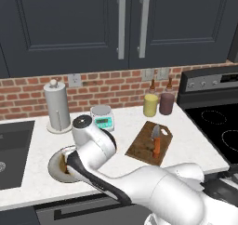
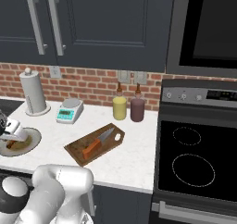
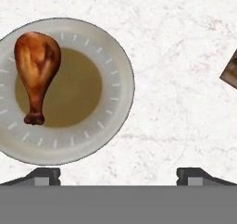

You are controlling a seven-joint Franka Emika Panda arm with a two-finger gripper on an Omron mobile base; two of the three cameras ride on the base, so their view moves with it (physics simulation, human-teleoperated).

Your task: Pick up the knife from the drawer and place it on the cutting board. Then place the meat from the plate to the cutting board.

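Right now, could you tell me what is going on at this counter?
The robot arm's open gripper hovers above the plate, holding nothing. The meat, a roasted drumstick, lies on the plate. The knife is already on the cutting board, so moving the meat is what remains.

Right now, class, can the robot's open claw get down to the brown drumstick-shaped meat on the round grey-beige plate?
Probably yes: the claw hangs open above the plate, nothing covers the meat, though it sits off-centre.
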